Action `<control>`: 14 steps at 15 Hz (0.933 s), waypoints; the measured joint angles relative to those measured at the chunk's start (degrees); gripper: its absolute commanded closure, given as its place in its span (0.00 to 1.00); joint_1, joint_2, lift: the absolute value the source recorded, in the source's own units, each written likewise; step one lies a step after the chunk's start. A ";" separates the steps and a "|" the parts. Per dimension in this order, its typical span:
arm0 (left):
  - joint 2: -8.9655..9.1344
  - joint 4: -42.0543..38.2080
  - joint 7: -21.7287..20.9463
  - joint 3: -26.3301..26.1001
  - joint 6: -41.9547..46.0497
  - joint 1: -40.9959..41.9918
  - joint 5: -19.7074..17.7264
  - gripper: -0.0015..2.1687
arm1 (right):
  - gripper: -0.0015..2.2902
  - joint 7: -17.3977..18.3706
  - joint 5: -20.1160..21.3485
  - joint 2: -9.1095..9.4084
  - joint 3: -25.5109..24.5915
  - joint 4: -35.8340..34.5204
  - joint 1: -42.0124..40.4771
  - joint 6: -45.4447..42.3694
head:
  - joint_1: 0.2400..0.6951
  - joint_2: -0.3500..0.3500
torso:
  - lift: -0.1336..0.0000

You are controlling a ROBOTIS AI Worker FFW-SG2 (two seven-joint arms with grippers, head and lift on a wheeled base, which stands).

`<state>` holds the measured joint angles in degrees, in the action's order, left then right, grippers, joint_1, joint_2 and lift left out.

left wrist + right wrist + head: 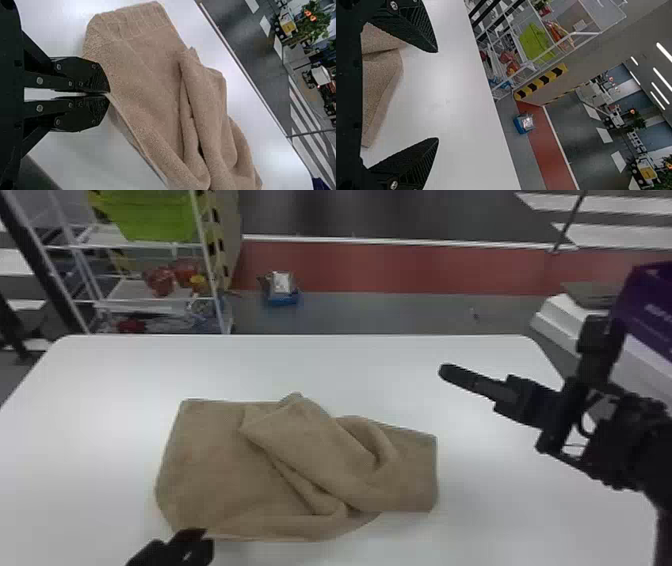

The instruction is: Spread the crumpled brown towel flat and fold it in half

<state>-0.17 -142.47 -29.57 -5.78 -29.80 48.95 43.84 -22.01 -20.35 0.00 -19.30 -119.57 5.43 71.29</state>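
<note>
Left claw point(203, 536) pinches the brown towel's point(210, 470) near edge between 2 fingers, close to the left end; right claw point(446, 371), spread wide, hangs over the white table point(350, 362) beyond the towel's far right corner. Mid-table, the towel's long axis runs left to right, 1 crumpled fold slanting from far left to near right

It looks like a lab or workshop, with a white rack point(132, 292), black-and-yellow tape point(542, 81) and red floor strip point(390, 267).
</note>
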 measured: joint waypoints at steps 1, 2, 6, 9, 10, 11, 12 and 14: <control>0.00 -2.21 -0.05 0.37 -1.23 0.43 0.01 0.50 | 0.04 -0.19 0.13 0.00 -0.13 0.05 -0.29 0.00 | 1.00 0.45 | 0.00; 0.00 -3.57 -0.08 0.52 -2.19 0.66 0.03 0.50 | 0.04 -0.58 0.25 0.00 -0.10 0.12 -0.70 0.00 | 1.00 0.46 | 0.00; 0.00 -3.52 -0.05 0.19 -3.02 0.46 0.17 0.50 | 0.06 -1.96 0.79 0.00 1.18 1.90 -3.83 -1.30 | 1.00 0.49 | 0.00; 0.00 -2.37 -0.05 0.01 -3.03 -0.13 0.18 0.50 | 0.08 -3.08 1.37 0.00 1.83 5.44 -5.05 -3.36 | 1.00 0.49 | 0.00; 0.00 -2.03 -0.05 -0.05 -3.03 -0.34 0.15 0.50 | 0.08 -3.21 1.76 -0.01 2.39 6.71 -5.33 -4.48 | 1.00 0.50 | 0.00; 0.00 -1.79 -0.05 -0.09 -3.03 -0.46 0.12 0.50 | 0.08 -3.23 2.22 -0.04 2.95 7.70 -5.40 -5.22 | 1.00 0.50 | 0.00; 0.00 -1.67 -0.05 -0.10 -3.03 -0.50 0.11 0.50 | 0.08 -3.22 2.59 -0.08 3.37 8.30 -5.38 -5.54 | 1.00 0.51 | 0.00; 0.00 -1.55 -0.05 -0.10 -3.03 -0.53 0.10 0.50 | 0.08 -3.22 3.40 -0.16 3.97 8.92 -5.25 -5.64 | 1.00 0.51 | 0.00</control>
<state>-0.18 -144.02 -29.62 -5.89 -32.83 48.42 43.95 -25.23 -16.95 -0.16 -15.33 -110.65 0.18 65.64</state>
